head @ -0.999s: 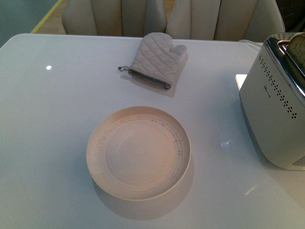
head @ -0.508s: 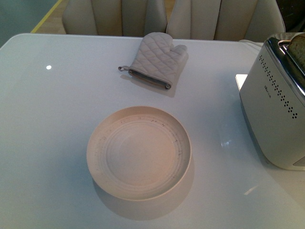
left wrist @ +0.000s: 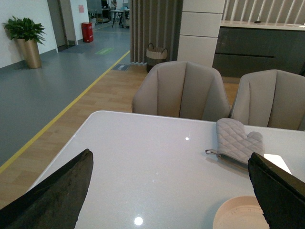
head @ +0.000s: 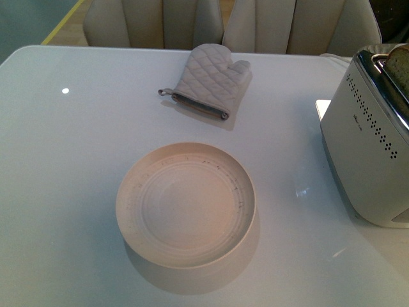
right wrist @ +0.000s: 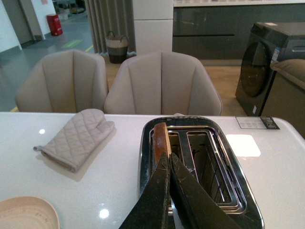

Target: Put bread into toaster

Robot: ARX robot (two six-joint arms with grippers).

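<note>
The white toaster [head: 367, 147] with rows of dark holes stands at the table's right edge. A bread slice [head: 399, 64] with brown crust sticks up from its chrome top. In the right wrist view the bread [right wrist: 160, 137] stands on edge in one slot of the toaster [right wrist: 228, 160]; the other slot is empty. My right gripper [right wrist: 168, 156] is shut with nothing in it, its tips just over the near end of the bread. My left gripper [left wrist: 167, 191] is open and empty above the table, its fingers [left wrist: 52, 200] wide apart. Neither gripper shows in the front view.
A round cream plate [head: 185, 204] sits empty mid-table and shows in the left wrist view [left wrist: 238, 217]. A quilted grey oven mitt [head: 208, 80] lies behind it. Two beige chairs [left wrist: 181, 90] stand at the table's far edge.
</note>
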